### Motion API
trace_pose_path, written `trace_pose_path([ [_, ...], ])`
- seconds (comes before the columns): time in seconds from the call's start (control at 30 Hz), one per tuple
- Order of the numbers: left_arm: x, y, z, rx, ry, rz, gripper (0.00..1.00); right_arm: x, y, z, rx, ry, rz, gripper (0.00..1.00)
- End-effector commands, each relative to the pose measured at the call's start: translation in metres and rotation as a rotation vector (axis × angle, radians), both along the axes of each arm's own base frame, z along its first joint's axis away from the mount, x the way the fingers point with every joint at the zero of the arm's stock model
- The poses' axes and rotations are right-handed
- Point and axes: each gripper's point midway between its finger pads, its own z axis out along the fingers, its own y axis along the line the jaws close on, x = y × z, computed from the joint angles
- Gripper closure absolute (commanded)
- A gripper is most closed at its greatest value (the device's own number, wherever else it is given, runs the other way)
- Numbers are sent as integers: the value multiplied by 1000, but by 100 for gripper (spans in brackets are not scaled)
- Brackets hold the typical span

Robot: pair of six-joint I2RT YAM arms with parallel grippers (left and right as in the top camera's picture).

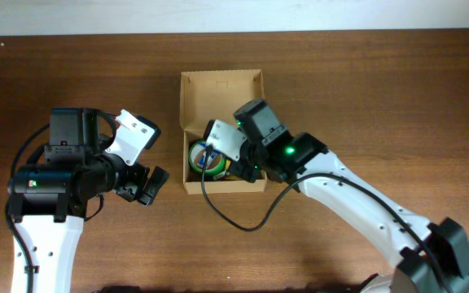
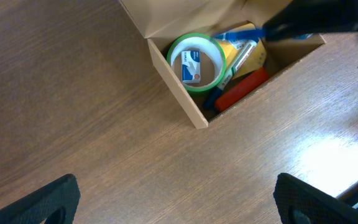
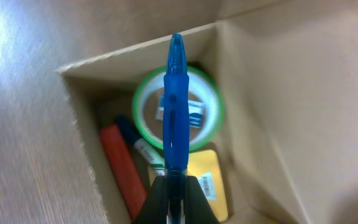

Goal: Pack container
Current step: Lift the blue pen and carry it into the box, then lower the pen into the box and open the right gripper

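Note:
The tan cardboard container (image 1: pixel 221 186) stands open at the table's middle, its lid flap folded back. Inside lie a green tape roll (image 2: pixel 196 61), a small yellow box (image 2: pixel 254 53) and a red marker (image 2: pixel 242 89). My right gripper (image 3: pixel 174 186) is shut on a blue pen (image 3: pixel 174 106) and holds it above the container's inside (image 3: pixel 82 134), over the tape roll (image 3: pixel 140 115) and the yellow box (image 3: pixel 209 174). In the overhead view the right gripper (image 1: pixel 221 161) hangs over the container. My left gripper (image 1: pixel 150 186) is open and empty, over bare table left of the container.
The wooden table (image 1: pixel 340 81) runs round the container on all sides. The right arm (image 1: pixel 357 195) crosses the table from the lower right. The left arm's base (image 1: pixel 47 187) stands at the left.

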Motion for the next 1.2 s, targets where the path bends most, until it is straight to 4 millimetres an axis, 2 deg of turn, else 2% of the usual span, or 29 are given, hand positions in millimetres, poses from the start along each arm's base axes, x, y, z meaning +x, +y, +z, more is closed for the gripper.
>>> trace_pose_path([
  [0.0, 1, 2, -1, -2, 3, 15, 0, -12, 10, -12, -48, -25, 169, 96],
  [0.1, 1, 2, -1, -2, 3, 15, 0, -18, 8, -23, -93, -22, 235, 96],
  [0.27, 1, 2, -1, -2, 3, 15, 0, -21, 5, -31, -120, -15, 268, 96],
  [0.73, 1, 2, -1, -2, 3, 15, 0, -21, 2, -33, -140, -20, 281, 95],
  [0.9, 1, 2, -1, -2, 3, 15, 0, -21, 2, -33, -139, -18, 277, 75],
  [1.17, 1, 2, -1, -2, 3, 15, 0, -21, 3, -32, -137, -16, 274, 72],
])
